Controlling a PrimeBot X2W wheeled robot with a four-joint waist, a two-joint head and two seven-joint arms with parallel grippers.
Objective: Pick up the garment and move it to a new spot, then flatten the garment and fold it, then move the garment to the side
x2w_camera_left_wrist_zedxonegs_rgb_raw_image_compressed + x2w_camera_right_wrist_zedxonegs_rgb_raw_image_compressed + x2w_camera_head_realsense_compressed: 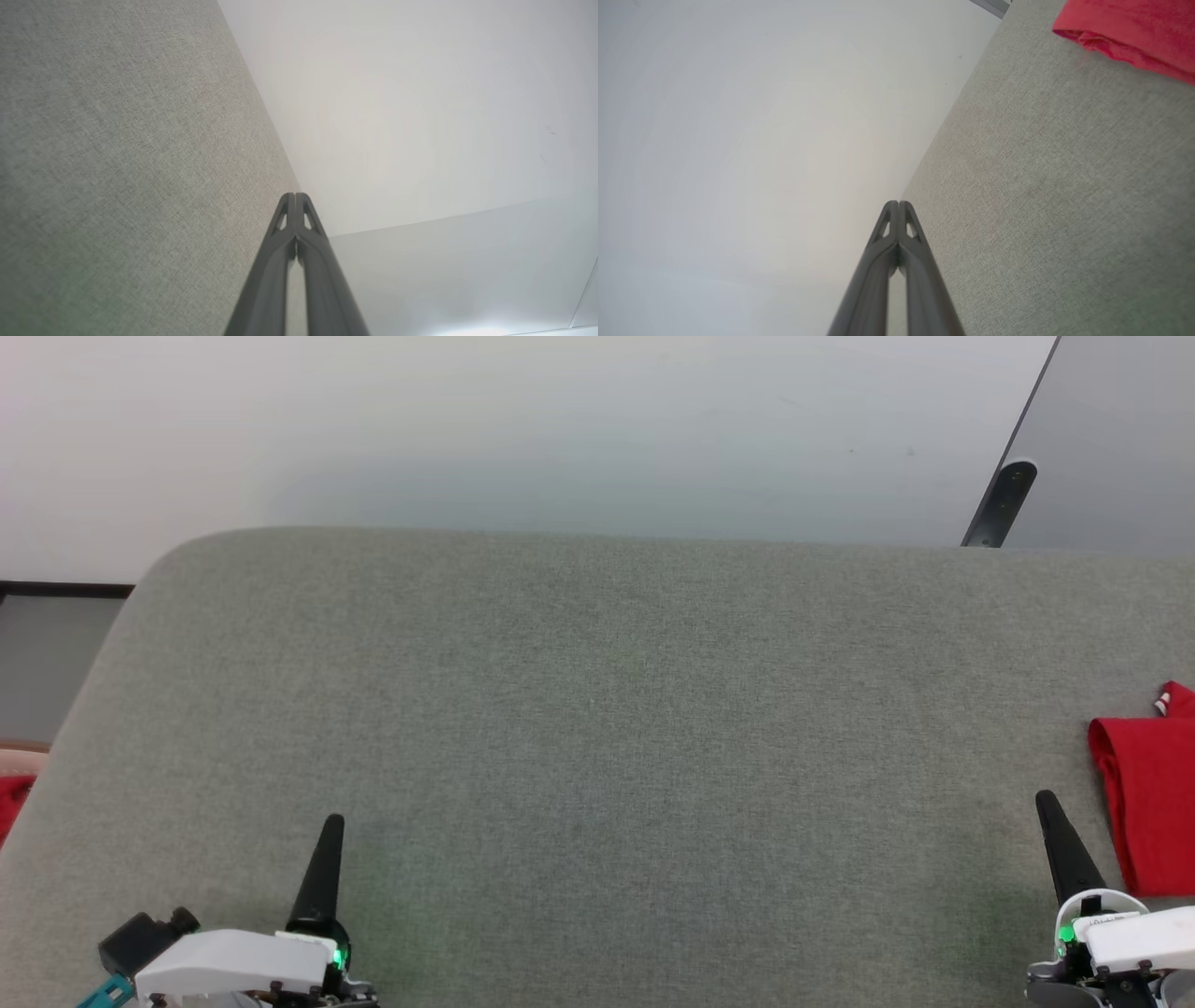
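The garment [1150,803] lies folded at the right edge of the grey padded surface [597,728], red with a bit of white trim at its far corner; the frame edge cuts it off. In the right wrist view the garment [1134,32] shows as a red folded edge at the upper right. My right gripper [1047,800] is shut with nothing in it, just left of the garment and apart from it; its fingertips [899,203] meet. My left gripper [332,823] rests at the lower left over bare surface, shut and holding nothing, its tips [295,195] pressed together.
A white wall [523,429] rises behind the surface's far edge. A dark post [1004,504] and a grey panel [1111,439] stand at the upper right. Beyond the left edge lie a plain red cloth scrap [9,803] and grey floor [47,663].
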